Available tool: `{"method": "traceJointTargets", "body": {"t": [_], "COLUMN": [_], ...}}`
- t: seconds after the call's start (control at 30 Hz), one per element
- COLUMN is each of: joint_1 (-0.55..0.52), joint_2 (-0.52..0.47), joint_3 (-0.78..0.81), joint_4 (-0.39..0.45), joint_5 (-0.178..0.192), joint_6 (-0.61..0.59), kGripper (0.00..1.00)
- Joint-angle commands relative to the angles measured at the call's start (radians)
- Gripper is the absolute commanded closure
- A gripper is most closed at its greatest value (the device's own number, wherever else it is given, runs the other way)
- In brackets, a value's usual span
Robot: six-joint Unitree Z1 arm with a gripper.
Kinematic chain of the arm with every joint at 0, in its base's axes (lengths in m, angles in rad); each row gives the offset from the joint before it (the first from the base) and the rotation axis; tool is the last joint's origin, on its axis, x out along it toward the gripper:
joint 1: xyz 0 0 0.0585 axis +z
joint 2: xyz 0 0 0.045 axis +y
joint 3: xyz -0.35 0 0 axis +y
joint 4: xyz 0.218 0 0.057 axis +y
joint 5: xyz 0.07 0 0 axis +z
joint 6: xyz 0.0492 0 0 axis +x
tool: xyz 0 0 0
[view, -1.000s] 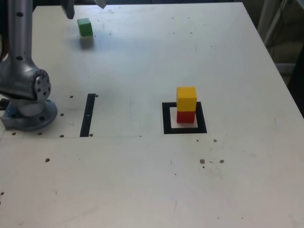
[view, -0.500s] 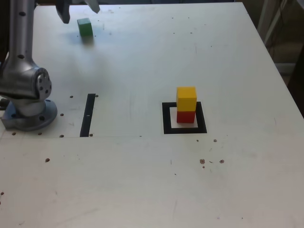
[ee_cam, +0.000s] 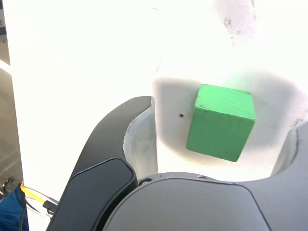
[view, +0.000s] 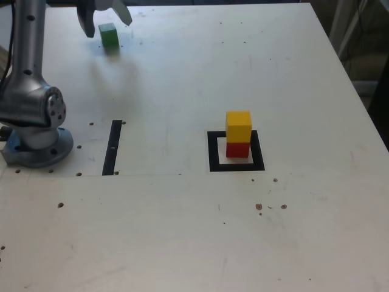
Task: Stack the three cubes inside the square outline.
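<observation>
The green cube [view: 109, 35] rests on the table at the far left of the exterior view. My gripper [view: 104, 19] hangs over it, open, one finger on each side of the cube and neither touching it. In the wrist view the green cube [ee_cam: 221, 121] lies between the dark fingers [ee_cam: 120, 130] with a gap on both sides. The yellow cube [view: 238, 126] sits on the red cube [view: 237, 149], both inside the square outline [view: 213, 152] right of the table's middle.
The arm's grey base [view: 36, 131] stands at the exterior view's left. A thin black strip [view: 112, 148] lies just beside it. Small dark specks [view: 259, 207] dot the white table [view: 182, 231]. The table's far edge runs just behind the gripper.
The gripper has come down around the green cube, and its fingers have drawn in slightly. The cubes have not moved.
</observation>
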Motion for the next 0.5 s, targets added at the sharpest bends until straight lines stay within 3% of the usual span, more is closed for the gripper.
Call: {"method": "traceJointTargets", "body": {"t": [0.0,0.47], "joint_1": [0.000,0.011], "joint_2": [0.008,0.018], "joint_3": [-0.007,-0.008], "joint_4": [-0.001,-0.029], "joint_5": [-0.001,-0.008], "joint_6": [0.006,0.008], "kGripper": [0.14,0.48]}}
